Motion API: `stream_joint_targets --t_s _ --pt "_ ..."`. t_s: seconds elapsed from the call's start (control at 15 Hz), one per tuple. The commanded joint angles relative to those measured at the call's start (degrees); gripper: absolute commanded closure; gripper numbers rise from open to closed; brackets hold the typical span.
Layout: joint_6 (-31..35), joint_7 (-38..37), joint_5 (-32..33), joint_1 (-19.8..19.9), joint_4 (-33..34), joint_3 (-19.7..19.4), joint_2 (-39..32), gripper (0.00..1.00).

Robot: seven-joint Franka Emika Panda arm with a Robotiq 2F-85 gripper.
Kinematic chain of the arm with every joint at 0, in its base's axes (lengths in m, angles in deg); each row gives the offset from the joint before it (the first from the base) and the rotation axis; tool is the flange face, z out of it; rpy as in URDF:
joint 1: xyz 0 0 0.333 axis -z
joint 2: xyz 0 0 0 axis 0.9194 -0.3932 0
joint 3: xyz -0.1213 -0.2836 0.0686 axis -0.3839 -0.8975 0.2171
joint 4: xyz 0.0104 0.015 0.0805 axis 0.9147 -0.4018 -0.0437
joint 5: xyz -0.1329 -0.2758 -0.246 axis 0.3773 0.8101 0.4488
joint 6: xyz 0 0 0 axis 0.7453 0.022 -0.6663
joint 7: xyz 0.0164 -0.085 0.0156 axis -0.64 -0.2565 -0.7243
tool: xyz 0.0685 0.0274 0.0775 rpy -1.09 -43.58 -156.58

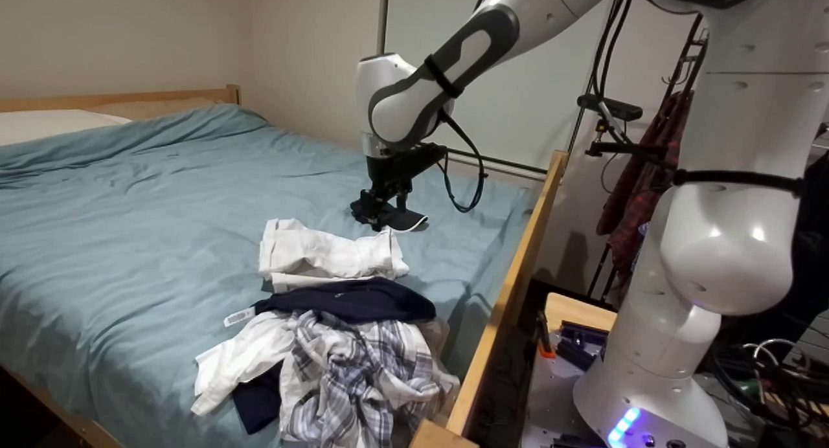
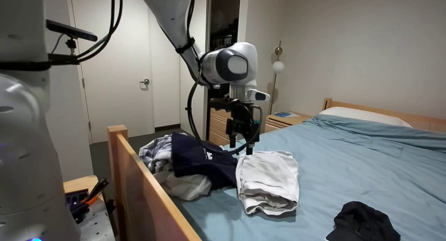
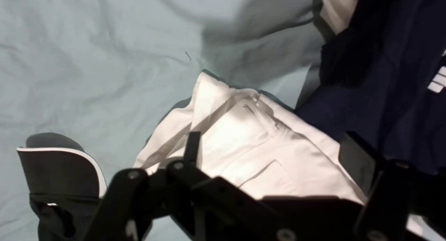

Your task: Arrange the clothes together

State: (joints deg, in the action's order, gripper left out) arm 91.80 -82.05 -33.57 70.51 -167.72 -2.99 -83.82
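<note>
Jaws apart and empty, in the wrist view, hover over the folded white garment (image 3: 244, 147), presumably to pinch it. In an exterior view the plaid garment (image 1: 353, 367) lies heaped on the bed (image 1: 149, 234) at six o'clock of the navy garment (image 1: 356, 300), likely the gathering spot. In an exterior view a black cap (image 2: 362, 222) lies apart at the white one's four o'clock, likely outside the task.
</note>
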Motion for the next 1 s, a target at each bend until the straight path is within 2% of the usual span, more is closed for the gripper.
stream_joint_targets --t_s 0.0,0.07,0.13,0.27,0.47,0.93 --pt "-0.63 0.78 -0.17 -0.1 0.1 0.33 0.39 0.0" --pt "-0.79 1.25 -0.18 -0.08 0.1 0.37 0.63 0.0" --pt "-0.97 11.59 -8.84 1.34 -0.43 1.0 0.41 0.0" --pt "-0.36 18.0 -14.12 1.27 -0.95 1.69 -0.09 0.0" --pt "-3.58 27.0 -20.79 0.47 -1.28 3.44 0.58 0.0" --pt "-20.78 40.71 -23.93 -1.57 -3.37 7.02 6.23 0.0"
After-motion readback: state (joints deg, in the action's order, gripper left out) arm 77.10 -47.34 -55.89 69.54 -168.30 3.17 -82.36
